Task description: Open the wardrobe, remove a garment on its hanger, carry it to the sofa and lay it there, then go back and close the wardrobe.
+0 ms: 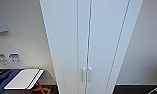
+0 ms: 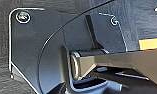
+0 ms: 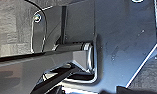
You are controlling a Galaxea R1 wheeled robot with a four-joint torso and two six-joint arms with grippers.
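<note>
wardrobe (image 1: pixel 90 37) fills the head view, both doors shut, two handles (image 1: pixel 86 74) side by side at the seam. can't tell either tool's state.

**No legible writing in view**

Two small notices (image 1: pixel 15 58) hang on the pale wall (image 1: pixel 24 37) to the left of the wardrobe (image 1: pixel 90 42); each carries dark blue and grey marks that look like print, but they are too blurred to make out a single word, number or logo; the wardrobe's closed white doors bear no label or brand; the white board (image 1: pixel 22 78) low at the left shows no writing either; in both wrist views the robot's dark plate has no readable marking.
</note>
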